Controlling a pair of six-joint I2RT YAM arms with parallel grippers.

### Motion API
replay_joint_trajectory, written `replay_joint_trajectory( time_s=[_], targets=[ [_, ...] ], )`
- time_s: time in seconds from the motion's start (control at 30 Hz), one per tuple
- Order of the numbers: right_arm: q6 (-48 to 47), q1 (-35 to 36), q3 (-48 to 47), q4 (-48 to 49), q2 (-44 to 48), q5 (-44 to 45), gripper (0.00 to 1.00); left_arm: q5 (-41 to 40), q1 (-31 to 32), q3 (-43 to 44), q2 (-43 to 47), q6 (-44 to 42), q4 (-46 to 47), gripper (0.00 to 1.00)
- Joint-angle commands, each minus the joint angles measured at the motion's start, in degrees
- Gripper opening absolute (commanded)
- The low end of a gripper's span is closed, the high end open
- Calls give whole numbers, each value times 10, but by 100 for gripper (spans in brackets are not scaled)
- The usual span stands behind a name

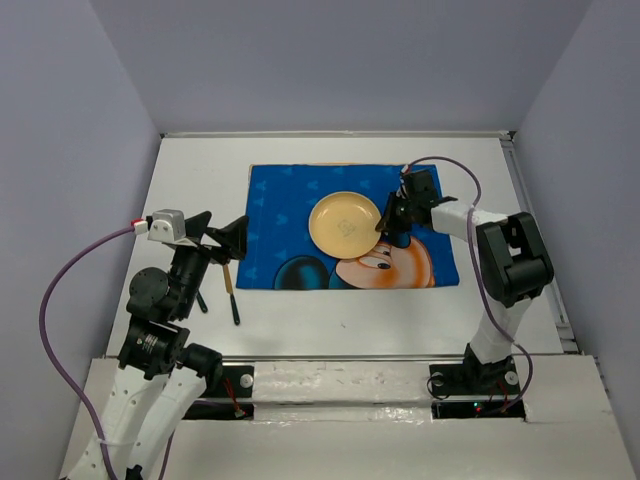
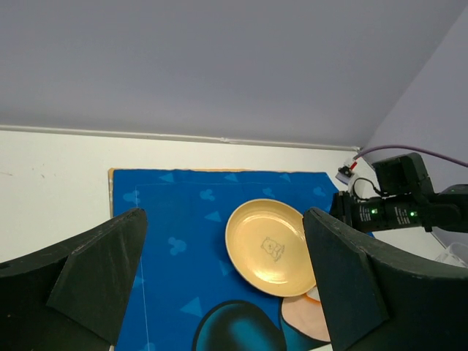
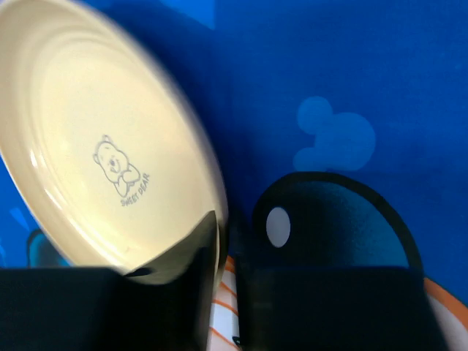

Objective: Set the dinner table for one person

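A pale yellow plate with a small bear print lies over the middle of the blue cartoon-mouse placemat on the white dinner table. My right gripper is shut on the plate's right rim; in the right wrist view the rim sits between the two fingers of the gripper, with the plate to their left. My left gripper is open and empty, above the table just left of the placemat. In its wrist view the gripper frames the plate far ahead.
Two dark-ended utensils lie on the table left of the placemat, under the left gripper. Lavender-grey walls surround the table. A raised rail runs along the table's right edge.
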State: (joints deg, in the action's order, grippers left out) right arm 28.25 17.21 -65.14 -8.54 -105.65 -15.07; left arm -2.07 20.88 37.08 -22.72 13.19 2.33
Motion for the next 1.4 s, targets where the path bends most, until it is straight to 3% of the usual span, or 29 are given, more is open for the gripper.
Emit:
replay_joint_trajectory(
  time_s=[0.0,0.13,0.23,0.37,0.47,0.57,0.67,0.8,1.1,1.13,1.27,1.33,1.37],
  targets=[
    [3,-4,-12,12,-3,-7,27,11,-2,-3,-1,0,30,99],
    [3,-4,5,11,43,17,62,11,-2,-2,-1,-1,29,99],
    [2,-4,25,11,122,38,69,12,-2,-3,3,0,29,99],
    [-7,-16,56,-15,254,140,68,12,-1,-3,13,-3,28,99],
    [6,-80,127,-38,352,256,64,12,5,-2,29,-5,23,99],
    [29,-188,214,-61,443,268,63,5,16,0,46,-7,17,99],
    [26,-226,238,-91,510,324,67,-7,38,2,59,-11,12,99],
    [24,-279,237,-111,517,354,72,-15,69,3,65,-14,7,99],
    [21,-300,216,-98,384,322,70,-37,105,6,89,-19,-2,99],
    [22,-300,216,-97,375,321,69,-39,107,7,92,-19,-3,99],
    [25,-300,216,-78,354,315,50,-42,108,8,95,-22,-3,99],
    [22,-300,208,-74,349,319,6,-42,110,8,94,-22,-3,99],
    [18,-300,202,-78,352,319,0,-42,111,8,94,-22,-3,99]
  ],
)
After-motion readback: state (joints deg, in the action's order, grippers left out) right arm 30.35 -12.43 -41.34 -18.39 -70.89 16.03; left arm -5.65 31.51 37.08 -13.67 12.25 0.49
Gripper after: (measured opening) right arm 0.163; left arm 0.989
